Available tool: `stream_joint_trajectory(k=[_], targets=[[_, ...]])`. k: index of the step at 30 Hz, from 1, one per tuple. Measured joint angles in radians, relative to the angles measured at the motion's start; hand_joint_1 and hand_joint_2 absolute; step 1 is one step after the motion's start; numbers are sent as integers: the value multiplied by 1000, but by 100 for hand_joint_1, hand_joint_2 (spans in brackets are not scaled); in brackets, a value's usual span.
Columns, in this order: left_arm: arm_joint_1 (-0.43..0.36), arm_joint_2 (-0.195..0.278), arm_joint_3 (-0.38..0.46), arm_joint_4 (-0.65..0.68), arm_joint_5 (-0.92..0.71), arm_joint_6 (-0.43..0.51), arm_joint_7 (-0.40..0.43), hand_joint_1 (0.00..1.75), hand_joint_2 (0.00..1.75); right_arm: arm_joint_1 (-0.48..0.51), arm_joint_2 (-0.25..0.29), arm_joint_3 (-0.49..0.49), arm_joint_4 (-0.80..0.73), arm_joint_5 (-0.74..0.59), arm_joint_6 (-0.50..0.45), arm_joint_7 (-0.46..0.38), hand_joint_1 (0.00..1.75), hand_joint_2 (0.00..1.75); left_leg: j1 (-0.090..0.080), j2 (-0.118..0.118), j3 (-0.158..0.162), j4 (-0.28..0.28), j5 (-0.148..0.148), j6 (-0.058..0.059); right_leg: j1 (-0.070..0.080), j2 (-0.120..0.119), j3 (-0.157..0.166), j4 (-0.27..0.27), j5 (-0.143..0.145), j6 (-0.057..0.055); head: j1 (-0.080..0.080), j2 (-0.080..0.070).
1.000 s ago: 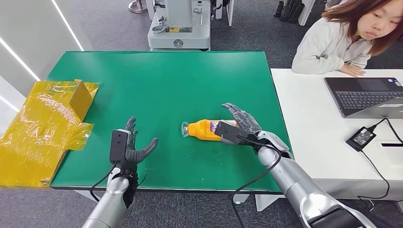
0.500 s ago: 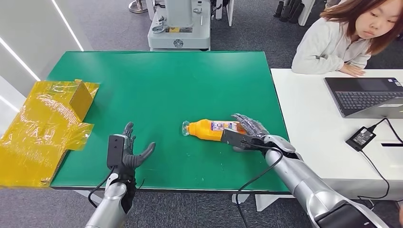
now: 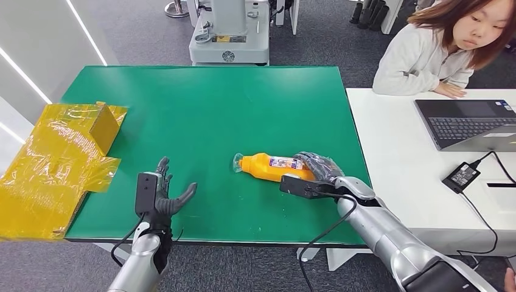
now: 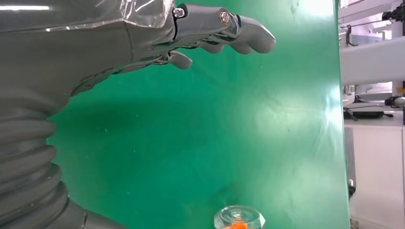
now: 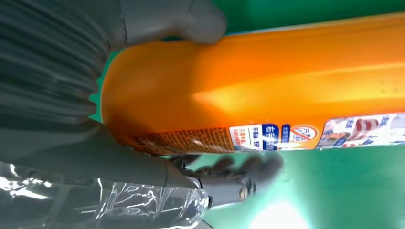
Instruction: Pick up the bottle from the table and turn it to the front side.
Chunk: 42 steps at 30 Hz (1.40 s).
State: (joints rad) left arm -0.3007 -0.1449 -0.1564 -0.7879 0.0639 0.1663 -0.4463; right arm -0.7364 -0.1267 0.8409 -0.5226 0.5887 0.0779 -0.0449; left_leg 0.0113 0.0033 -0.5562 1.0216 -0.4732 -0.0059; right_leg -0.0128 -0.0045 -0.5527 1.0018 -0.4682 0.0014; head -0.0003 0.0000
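An orange bottle [image 3: 268, 166] with a clear cap lies on its side on the green table [image 3: 207, 109], cap pointing left. My right hand [image 3: 317, 168] wraps its base end. In the right wrist view the thumb [image 5: 181, 19] presses one side of the bottle [image 5: 286, 90] and the dark fingers [image 5: 229, 167] curl along the other, beside the label. My left hand [image 3: 162, 192] hovers near the table's front edge, left of the bottle, fingers spread and holding nothing. The left wrist view shows its fingers [image 4: 224, 33] over bare green and the bottle's cap [image 4: 239, 219].
A yellow-wrapped cardboard box [image 3: 61, 152] hangs over the table's left edge. To the right stands a white table [image 3: 401, 158] with a laptop [image 3: 468, 121] and a power adapter [image 3: 462, 176]; a person [image 3: 438, 48] sits behind it. A grey machine base [image 3: 228, 36] stands beyond the green table.
My right hand has lowered onto the bottle's base and curled its fingers around it. The bottle has stayed in place. My left hand has drawn back slightly toward the front edge.
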Motion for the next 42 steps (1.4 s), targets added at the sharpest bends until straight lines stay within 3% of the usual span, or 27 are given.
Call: stream_joint_trajectory(k=[15, 20, 24, 31, 37, 42], targets=[[-16, 0, 13, 29, 19, -55, -10, 0, 175, -9, 0, 22, 5, -4, 38, -5, 175, 175, 0, 1, 1, 0, 1, 0, 0, 1, 1, 0, 1, 0, 0, 0], [-16, -2, 13, 29, 21, -63, -9, 0, 175, 8, 4, 6, 2, -120, 25, -86, 175, 175, 0, 1, 1, 1, 1, 0, 0, 1, 1, 0, 1, 1, 0, 0], [-16, -4, 10, 29, 21, -54, -9, 0, 175, 96, 29, -70, -45, -310, -19, -215, 175, 175, 0, 0, 0, 0, 1, 0, 0, 0, 0, 0, 1, 0, 0, 0], [-18, -4, -12, 24, 22, -43, -8, 0, 175, 303, 77, -192, -227, -505, -101, -319, 175, 175, 1, -2, -4, 0, 1, 0, 1, -2, -3, 0, 1, 0, 0, 0], [-41, -3, -35, 23, 21, -60, -4, 0, 175, 439, 102, -254, -391, -532, -166, -329, 175, 175, 0, -2, -8, 0, 1, 0, 0, -2, -6, 0, 1, 0, 0, 0], [-75, 0, -58, 23, 15, -90, 1, 0, 175, 483, 113, -288, -469, -506, -191, -324, 175, 175, 0, -2, -9, 1, 1, 0, 0, -2, -8, 0, 1, 0, 0, 0]])
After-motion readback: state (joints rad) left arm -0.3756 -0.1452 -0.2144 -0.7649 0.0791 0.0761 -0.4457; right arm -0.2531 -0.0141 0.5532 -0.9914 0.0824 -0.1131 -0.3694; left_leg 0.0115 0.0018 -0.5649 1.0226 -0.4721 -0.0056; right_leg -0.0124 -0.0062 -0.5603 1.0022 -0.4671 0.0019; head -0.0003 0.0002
